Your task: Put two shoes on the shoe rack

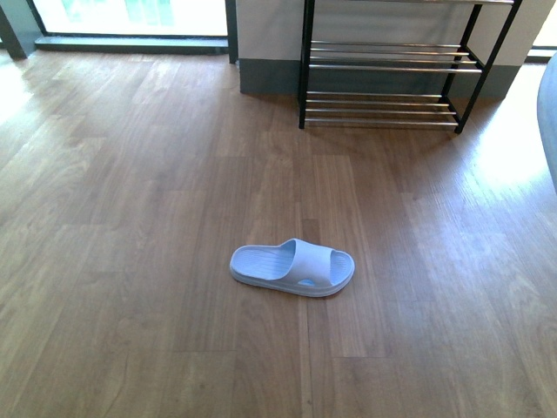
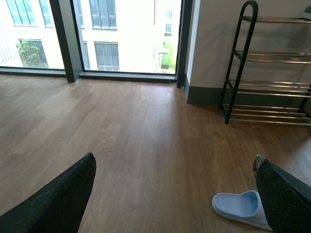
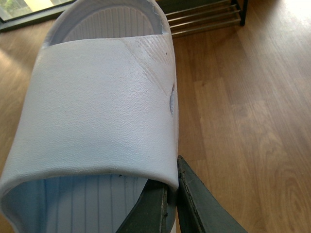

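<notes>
While the right tool [image 3: 171,189] grips one pale slide [image 3: 102,107] and the left tool [image 2: 172,194] gapes empty, the other slide [image 1: 292,268] lies well short of the shoe rack [image 1: 383,65] at one o'clock, neither racked yet.

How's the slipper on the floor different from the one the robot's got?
The floor slipper lies flat on the wood floor, untouched. The held slipper is lifted, its strap pinched in the jaws of the right gripper. The floor slipper lies sideways to the shoe rack, but the held slipper points one end at it. Both are pale slides with ribbed footbeds.
</notes>
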Robot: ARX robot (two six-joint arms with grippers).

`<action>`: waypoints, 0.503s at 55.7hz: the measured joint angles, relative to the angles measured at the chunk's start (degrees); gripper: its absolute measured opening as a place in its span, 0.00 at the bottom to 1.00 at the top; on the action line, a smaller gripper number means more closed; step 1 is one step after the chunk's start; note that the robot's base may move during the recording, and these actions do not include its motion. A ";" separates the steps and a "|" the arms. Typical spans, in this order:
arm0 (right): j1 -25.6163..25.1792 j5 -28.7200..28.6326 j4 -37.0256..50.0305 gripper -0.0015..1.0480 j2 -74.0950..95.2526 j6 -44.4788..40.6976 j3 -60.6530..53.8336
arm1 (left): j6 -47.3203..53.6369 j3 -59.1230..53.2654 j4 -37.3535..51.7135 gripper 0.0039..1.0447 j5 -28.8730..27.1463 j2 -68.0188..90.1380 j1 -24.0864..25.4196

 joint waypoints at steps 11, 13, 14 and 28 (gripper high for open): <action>-0.24 0.24 0.00 0.01 -0.02 0.00 0.00 | 0.00 0.00 0.00 0.91 0.15 0.00 0.00; -0.24 0.20 0.00 0.01 -0.02 0.00 0.00 | 0.00 0.00 0.00 0.91 0.15 0.00 0.00; -0.24 0.17 0.00 0.01 -0.02 0.00 0.00 | 0.02 0.00 0.00 0.91 0.15 0.00 0.00; -0.24 0.09 0.00 0.01 -0.02 0.00 -0.04 | 0.00 0.00 0.00 0.91 0.15 0.00 0.00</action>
